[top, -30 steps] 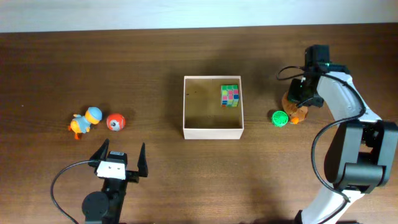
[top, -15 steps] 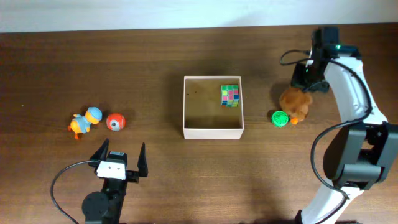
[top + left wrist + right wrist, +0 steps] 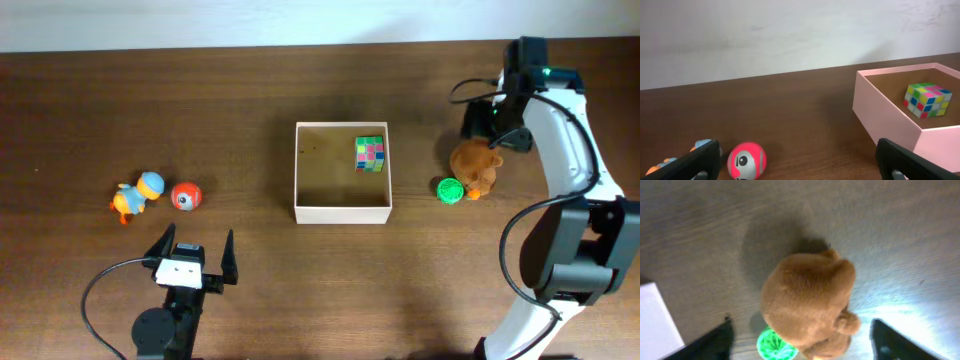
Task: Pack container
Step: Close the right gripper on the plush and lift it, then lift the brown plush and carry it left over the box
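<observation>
White-walled and tan-floored, the container (image 3: pixel 343 213) is set mid-counter (image 3: pixel 250 100), with a puzzle cube (image 3: pixel 371 154) already kept in its far-right corner. Right of the container, a brown plush toy (image 3: pixel 807 307) is straddled from above by the right tool (image 3: pixel 802 339), jaws spread wide with nothing gripped, apparently lined up for a pick. The left tool (image 3: pixel 192 257), left of the container, is held wide and empty.

The overhead view looks straight down from high up and takes in the whole worktop (image 3: pixel 250 110). The left wrist view sits low at the near left and faces the far wall, almost level with the container (image 3: pixel 880 112) and red ball (image 3: pixel 746 160), which overhead also shows. The right wrist view looks steeply down, close on the brown plush toy (image 3: pixel 807 300) and green ball (image 3: pixel 774 345), likewise shared with overhead.
</observation>
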Action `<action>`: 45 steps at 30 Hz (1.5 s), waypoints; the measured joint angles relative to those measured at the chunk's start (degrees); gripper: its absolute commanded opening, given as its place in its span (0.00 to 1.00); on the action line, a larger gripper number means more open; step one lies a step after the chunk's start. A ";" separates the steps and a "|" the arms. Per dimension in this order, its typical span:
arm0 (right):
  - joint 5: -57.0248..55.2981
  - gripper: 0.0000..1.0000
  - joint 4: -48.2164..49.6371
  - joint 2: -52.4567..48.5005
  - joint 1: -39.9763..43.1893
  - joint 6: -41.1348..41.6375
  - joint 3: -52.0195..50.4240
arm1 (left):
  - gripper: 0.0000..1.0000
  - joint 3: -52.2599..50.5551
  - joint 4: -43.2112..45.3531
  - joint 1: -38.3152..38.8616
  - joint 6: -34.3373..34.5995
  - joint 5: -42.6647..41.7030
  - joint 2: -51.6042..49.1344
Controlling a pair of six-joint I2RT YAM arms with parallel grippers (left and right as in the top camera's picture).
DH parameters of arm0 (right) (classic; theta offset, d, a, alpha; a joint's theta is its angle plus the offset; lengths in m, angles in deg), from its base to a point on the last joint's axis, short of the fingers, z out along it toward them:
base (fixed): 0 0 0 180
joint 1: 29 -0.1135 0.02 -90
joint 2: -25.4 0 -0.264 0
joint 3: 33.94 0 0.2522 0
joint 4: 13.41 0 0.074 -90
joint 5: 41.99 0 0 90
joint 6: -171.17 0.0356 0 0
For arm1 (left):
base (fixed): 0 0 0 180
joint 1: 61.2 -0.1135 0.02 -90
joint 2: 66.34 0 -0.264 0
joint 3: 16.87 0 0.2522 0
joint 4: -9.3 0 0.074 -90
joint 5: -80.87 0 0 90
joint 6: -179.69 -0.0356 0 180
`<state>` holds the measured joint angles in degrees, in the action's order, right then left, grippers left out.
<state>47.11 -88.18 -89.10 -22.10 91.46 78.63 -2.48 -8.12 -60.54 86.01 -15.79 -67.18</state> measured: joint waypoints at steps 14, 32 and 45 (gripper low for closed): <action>-0.04 0.93 11.93 0.00 0.00 -0.24 -13.31 | 0.99 0.00 0.00 0.00 0.00 0.02 0.00; 0.02 0.08 14.60 0.00 0.00 -0.48 -15.10 | 0.99 0.00 0.00 0.00 0.00 0.02 0.00; 0.42 0.04 14.60 0.00 0.00 -0.24 -15.08 | 0.99 0.00 0.00 0.00 0.00 0.02 0.00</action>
<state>47.52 -73.58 -89.10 -22.10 91.22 63.55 -2.48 -8.12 -60.54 86.01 -15.76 -67.18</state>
